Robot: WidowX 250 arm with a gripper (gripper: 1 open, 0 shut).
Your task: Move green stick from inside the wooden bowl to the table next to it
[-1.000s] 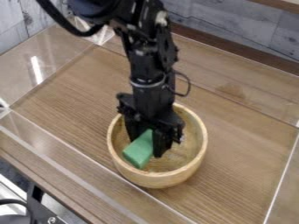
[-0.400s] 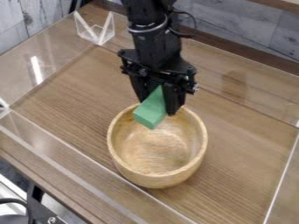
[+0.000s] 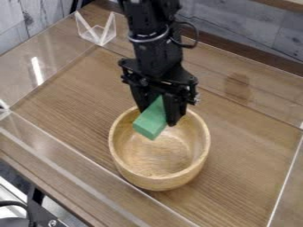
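Note:
The green stick (image 3: pixel 151 121) hangs tilted in the air over the wooden bowl (image 3: pixel 160 150), its lower end level with the far rim. My black gripper (image 3: pixel 160 106) points straight down and is shut on the stick's upper end. The bowl sits on the brown wood-grain table (image 3: pixel 71 97) and its inside is bare. The stick's top is hidden between the fingers.
Low clear acrylic walls (image 3: pixel 48 53) edge the table on the left, front and right. A small clear bracket (image 3: pixel 97 31) stands at the back left. Bare tabletop lies to the bowl's left and right.
The gripper has risen out of the bowl with the green stick, which lay low in the bowl a second ago and now hangs above the far rim.

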